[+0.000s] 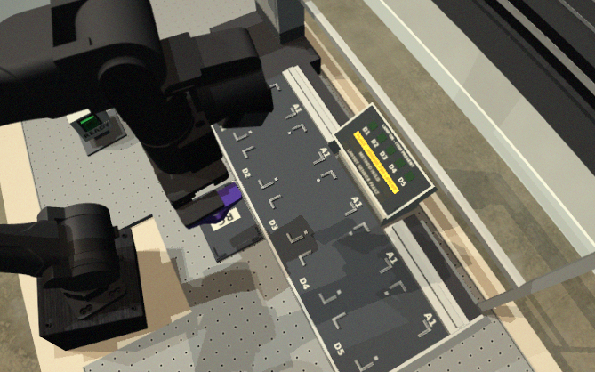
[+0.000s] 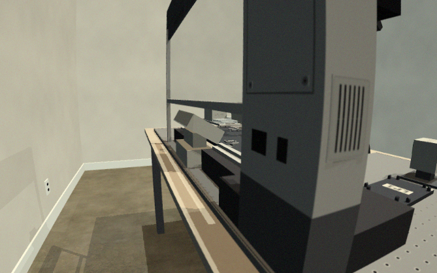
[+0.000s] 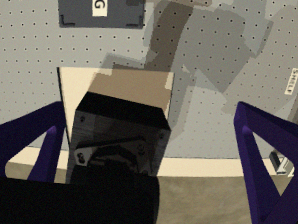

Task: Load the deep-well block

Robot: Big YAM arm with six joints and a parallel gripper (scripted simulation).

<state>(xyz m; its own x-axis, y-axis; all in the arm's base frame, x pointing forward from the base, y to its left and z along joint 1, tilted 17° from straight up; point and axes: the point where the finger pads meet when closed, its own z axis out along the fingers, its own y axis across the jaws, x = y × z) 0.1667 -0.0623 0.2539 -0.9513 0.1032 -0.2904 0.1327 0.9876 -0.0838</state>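
Observation:
My gripper (image 1: pixel 218 203) has purple fingers and stands open and empty, high above the table, with the regrip nest RG (image 1: pixel 232 229) well below, just beside the deck's front edge near D3. Deck position D3 (image 1: pixel 320 217) is empty, its corner brackets and the engraved A1 showing. D1, D2, D4 and D5 are empty too. Block E01 is not in any view.
The READY key (image 1: pixel 92 126) sits on the perforated table behind the arm. A tilted status panel (image 1: pixel 382 159) stands along the deck's far edge. The arm's base block (image 1: pixel 89 281) is at the front left. A large grey cabinet (image 2: pixel 301 112) blocks most of the exterior view.

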